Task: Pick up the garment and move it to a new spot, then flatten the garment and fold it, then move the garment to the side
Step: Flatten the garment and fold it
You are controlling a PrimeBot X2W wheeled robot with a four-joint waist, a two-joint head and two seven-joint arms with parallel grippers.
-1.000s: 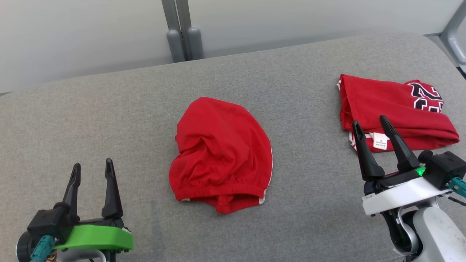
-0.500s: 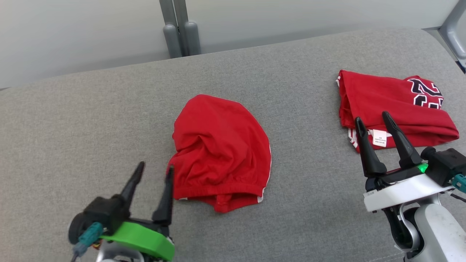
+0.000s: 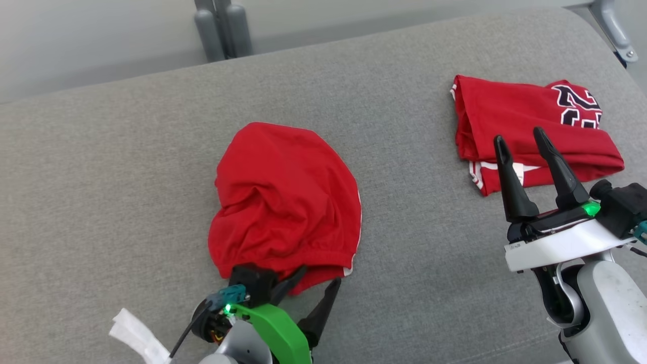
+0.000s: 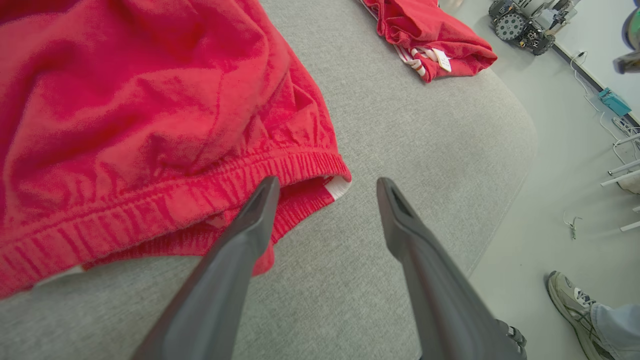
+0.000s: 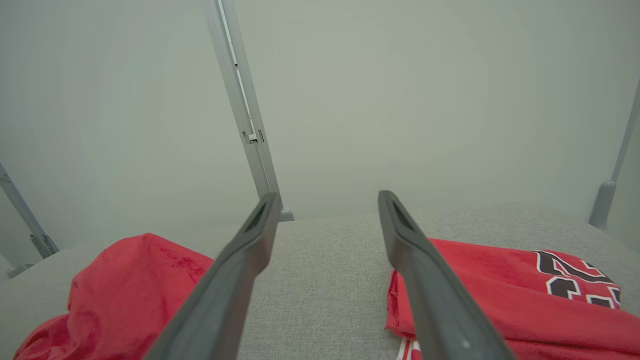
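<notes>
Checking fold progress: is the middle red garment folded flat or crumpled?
Crumpled: the middle red garment lies in a wrinkled mound, elastic waistband bunched, no neat folds.

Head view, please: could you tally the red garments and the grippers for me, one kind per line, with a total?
Red garments: 2, the crumpled garment and the folded garment.
Grippers: 2, the left gripper and the right gripper, both open.
Total: 4.

You see your right gripper [image 5: 325,200], fingers [image 5: 235,280] spread wide, over the grey bench [image 5: 325,260]. A crumpled red garment [image 5: 115,285] lies toward its left edge, a folded red shirt [image 5: 500,290] toward its right edge.
</notes>
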